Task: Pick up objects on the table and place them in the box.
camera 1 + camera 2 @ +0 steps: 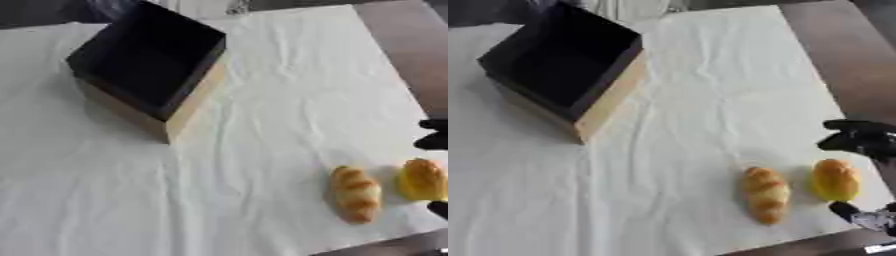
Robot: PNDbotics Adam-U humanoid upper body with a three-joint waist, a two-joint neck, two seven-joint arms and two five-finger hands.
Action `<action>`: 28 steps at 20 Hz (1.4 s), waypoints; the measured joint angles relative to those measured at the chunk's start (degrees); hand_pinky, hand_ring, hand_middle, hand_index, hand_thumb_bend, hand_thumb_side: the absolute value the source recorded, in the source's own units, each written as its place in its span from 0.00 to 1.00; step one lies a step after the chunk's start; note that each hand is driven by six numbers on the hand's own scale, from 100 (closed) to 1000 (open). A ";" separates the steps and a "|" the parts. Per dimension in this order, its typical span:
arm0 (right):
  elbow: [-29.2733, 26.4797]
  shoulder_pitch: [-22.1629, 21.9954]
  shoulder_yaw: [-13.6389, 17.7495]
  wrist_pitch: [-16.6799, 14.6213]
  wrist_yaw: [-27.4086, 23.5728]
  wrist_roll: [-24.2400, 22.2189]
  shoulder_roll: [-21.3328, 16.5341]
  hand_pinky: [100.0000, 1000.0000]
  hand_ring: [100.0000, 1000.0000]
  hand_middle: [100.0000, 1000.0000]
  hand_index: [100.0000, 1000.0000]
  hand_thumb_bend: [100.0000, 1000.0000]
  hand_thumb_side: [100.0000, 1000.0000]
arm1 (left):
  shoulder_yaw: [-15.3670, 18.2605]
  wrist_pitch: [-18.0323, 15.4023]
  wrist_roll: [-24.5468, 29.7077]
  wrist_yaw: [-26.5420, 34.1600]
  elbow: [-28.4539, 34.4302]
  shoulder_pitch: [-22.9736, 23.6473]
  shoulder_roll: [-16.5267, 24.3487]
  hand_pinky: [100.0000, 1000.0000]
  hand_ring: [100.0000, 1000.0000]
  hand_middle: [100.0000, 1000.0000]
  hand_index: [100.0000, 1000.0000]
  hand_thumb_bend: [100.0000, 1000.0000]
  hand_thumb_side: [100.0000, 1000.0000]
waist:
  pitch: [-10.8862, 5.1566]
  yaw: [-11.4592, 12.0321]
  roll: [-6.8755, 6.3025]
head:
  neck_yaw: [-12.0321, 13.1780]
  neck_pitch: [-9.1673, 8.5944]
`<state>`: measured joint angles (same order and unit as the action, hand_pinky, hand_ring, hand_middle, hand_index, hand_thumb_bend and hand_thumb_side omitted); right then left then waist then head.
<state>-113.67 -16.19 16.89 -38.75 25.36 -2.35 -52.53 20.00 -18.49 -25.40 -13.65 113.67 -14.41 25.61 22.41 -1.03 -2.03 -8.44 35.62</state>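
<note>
Two golden bread rolls lie on the white cloth at the lower right: a longer ridged roll [765,194] and a rounder yellow roll [836,180] to its right. My right hand [857,138] comes in from the right edge, its black fingers spread around the yellow roll, fingers above it and the thumb [852,213] below, not closed on it. The box [149,65], black inside with tan cardboard walls, stands open at the upper left and looks empty. My left hand shows in neither view.
A white wrinkled cloth [262,100] covers most of the table. Bare brown tabletop [411,55] shows along the right side and at the bottom right corner.
</note>
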 measured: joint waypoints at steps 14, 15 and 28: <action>0.00 -0.98 -0.81 8.00 3.61 3.92 0.39 0.88 0.96 0.74 0.91 0.34 0.07 | 0.00 0.11 0.35 0.03 0.00 0.22 -0.47 0.79 0.73 0.70 0.92 0.14 0.47 | 0.15 0.04 -0.10 | -0.30 -0.50; 0.00 -1.06 -0.97 8.27 3.80 3.78 0.43 0.89 0.96 0.74 0.91 0.35 0.10 | 0.00 0.11 0.37 0.03 0.00 0.22 -0.47 0.79 0.73 0.70 0.92 0.14 0.47 | 0.15 0.05 -0.11 | -0.30 -0.50; -0.01 -2.38 -1.67 9.36 -3.03 3.83 0.61 0.88 0.95 0.72 0.90 0.38 0.36 | 0.01 0.37 0.65 0.05 0.00 0.43 -0.47 0.79 0.73 0.69 0.92 0.14 0.47 | 0.11 -0.93 0.49 | 0.12 -0.49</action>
<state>-113.68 -18.57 15.22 -29.39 22.34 1.47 -51.92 20.01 -18.11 -24.74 -13.60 113.67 -13.98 25.14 22.52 -1.96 -1.54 -8.32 35.13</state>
